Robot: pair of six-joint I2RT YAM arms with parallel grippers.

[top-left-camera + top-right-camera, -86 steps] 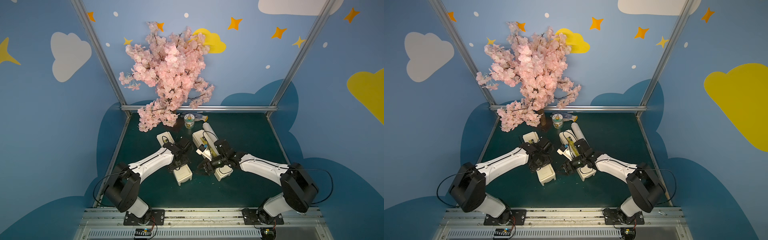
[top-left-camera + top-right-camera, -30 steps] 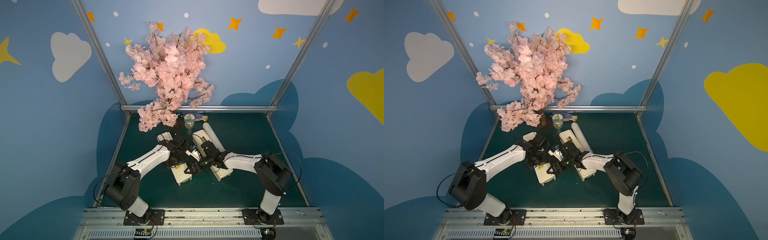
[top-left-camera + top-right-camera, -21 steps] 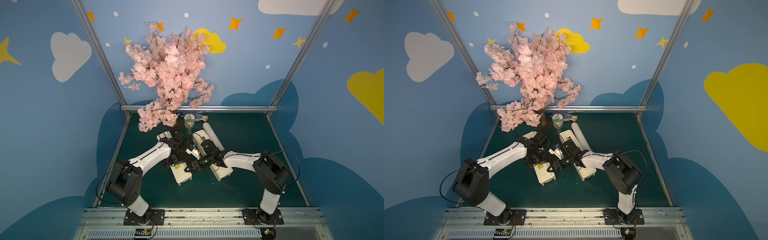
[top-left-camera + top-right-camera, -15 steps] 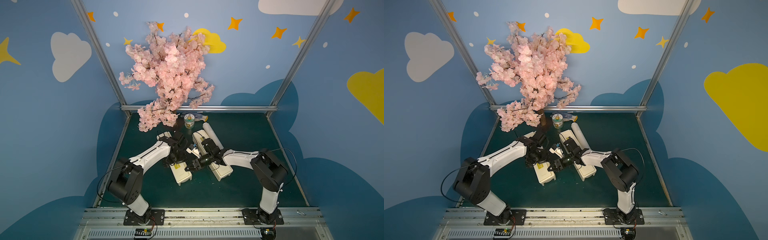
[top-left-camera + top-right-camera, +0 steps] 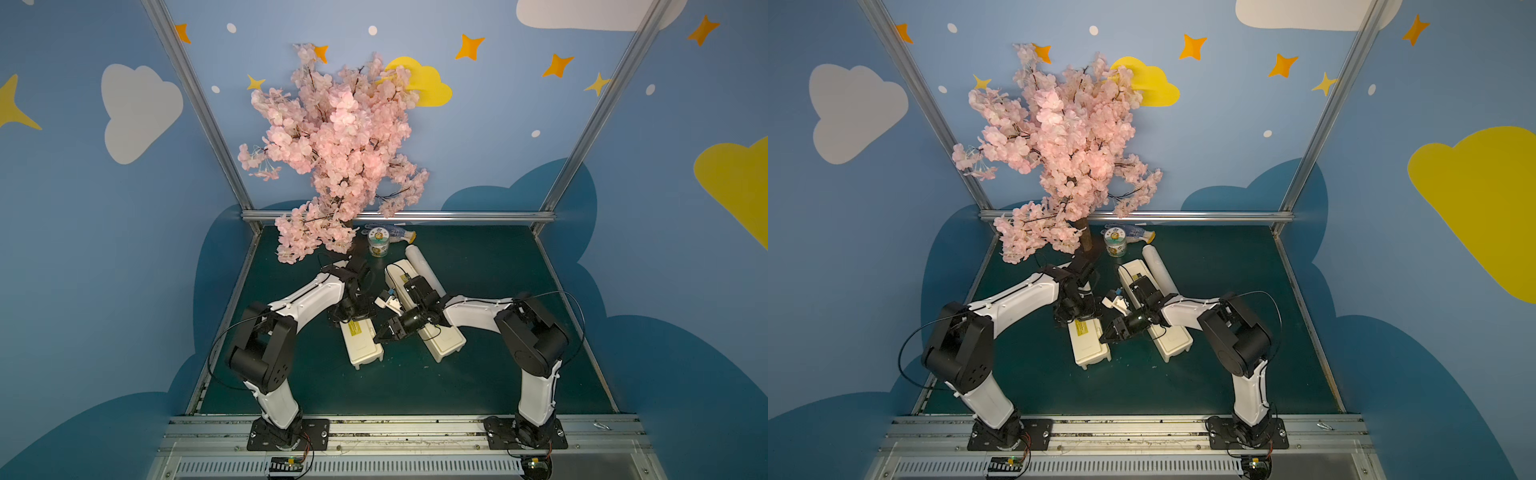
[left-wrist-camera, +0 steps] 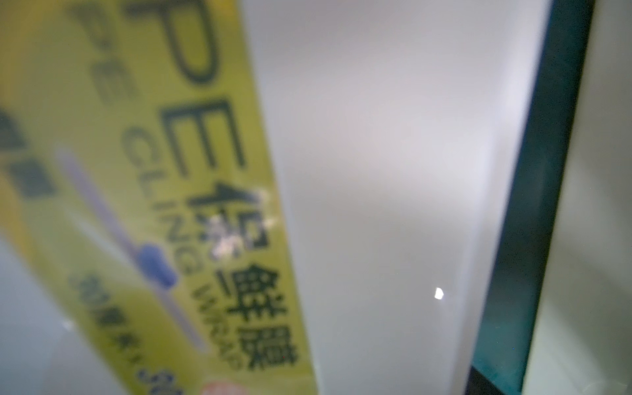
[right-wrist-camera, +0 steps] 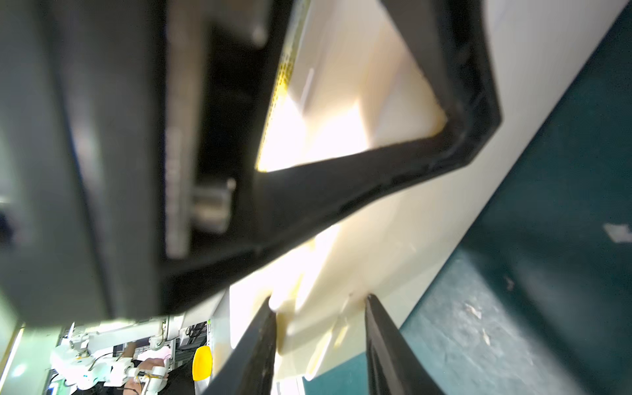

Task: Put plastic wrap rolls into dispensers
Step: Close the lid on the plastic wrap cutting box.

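My right gripper (image 5: 380,334) has swung from the right dispenser (image 5: 446,345) to the left dispenser (image 5: 363,347), narrowing but half open astride its right edge, probably to lift the lid. Left gripper (image 5: 350,316), spread wide, rests on top. Insides hidden; one roll (image 5: 419,264) lies on the counter (image 5: 478,374) beside the right dispenser

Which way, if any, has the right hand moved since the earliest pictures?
Yes: right hand went from over the right cream-white plastic dispenser box across to the left box's edge.
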